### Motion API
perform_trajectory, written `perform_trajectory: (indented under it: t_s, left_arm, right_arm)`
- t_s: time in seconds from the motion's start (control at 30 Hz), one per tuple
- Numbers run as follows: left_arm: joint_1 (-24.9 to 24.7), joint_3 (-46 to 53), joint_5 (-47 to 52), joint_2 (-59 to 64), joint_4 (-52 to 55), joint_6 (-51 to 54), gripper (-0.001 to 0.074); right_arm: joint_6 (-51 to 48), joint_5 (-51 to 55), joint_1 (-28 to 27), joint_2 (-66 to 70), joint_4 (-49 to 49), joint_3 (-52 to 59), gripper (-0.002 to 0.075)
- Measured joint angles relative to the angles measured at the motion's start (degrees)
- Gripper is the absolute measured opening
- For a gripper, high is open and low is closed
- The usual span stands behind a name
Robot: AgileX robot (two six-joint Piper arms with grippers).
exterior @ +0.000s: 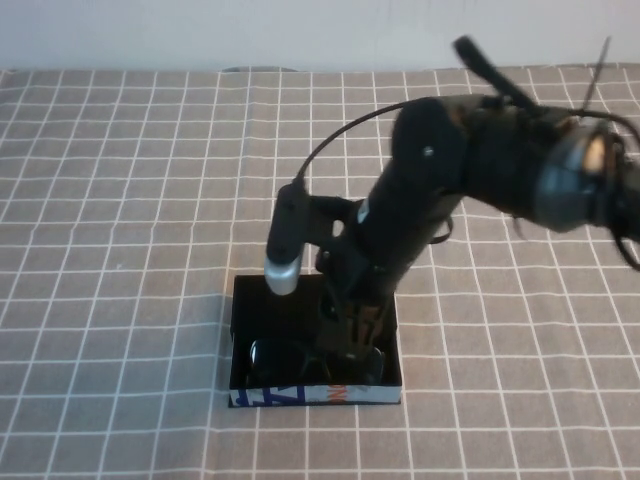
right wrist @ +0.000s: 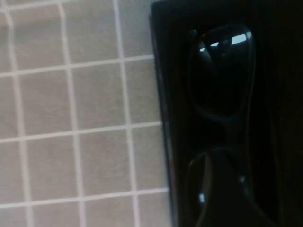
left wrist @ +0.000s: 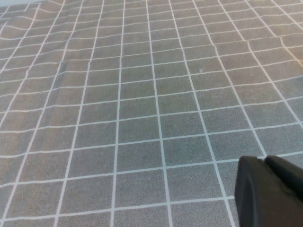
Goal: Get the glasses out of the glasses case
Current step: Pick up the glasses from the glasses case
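Observation:
The glasses case (exterior: 315, 396) lies open near the front middle of the table, with blue, white and orange print on its front edge. The black glasses (exterior: 272, 360) lie inside it along the front wall. My right gripper (exterior: 352, 338) is above the case, over the right half of the glasses. In the right wrist view the glasses (right wrist: 222, 71) lie in the dark case (right wrist: 161, 94), and the gripper's dark shape (right wrist: 225, 189) covers one lens. My left gripper (left wrist: 265, 161) shows only in the left wrist view. It is shut, empty, and over bare cloth.
A brown tablecloth with a white grid (exterior: 120, 200) covers the whole table, and a white wall runs along the back. The right arm (exterior: 480, 150) and its cable stretch in from the upper right. A grey-tipped wrist camera (exterior: 283, 270) hangs over the case's back edge.

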Motion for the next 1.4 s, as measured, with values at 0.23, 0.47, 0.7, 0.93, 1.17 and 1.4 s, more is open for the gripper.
perform_trajectory:
  t_s: [0.23, 0.47, 0.7, 0.93, 1.17, 1.4]
  left_arm:
    - [0.00, 0.00, 0.00, 0.00, 0.00, 0.00, -0.0004]
    - [0.00, 0.00, 0.00, 0.00, 0.00, 0.00, -0.0004]
    - [0.00, 0.00, 0.00, 0.00, 0.00, 0.00, -0.0005]
    - [0.00, 0.00, 0.00, 0.00, 0.00, 0.00, -0.0004]
    - [0.00, 0.00, 0.00, 0.00, 0.00, 0.00, -0.0004]
    - [0.00, 0.00, 0.00, 0.00, 0.00, 0.00, -0.0004]
  right_arm:
    - [-0.37, 3.26, 1.54, 6.81, -3.24, -7.07, 0.0290]
    - [-0.37, 3.78, 2.33, 8.42, -5.49, -7.59, 0.0293]
    - [-0.37, 3.29, 2.33, 9.41, -6.65, -7.68, 0.0293]
    - [-0.47, 2.32, 2.33, 9.67, -6.65, -7.86, 0.0293]
    - [0.23, 3.99, 3.35, 9.99, -6.40, -9.51, 0.0293]
    - [2.29, 5.54, 3.56, 9.99, -6.41, -10.19, 0.0293]
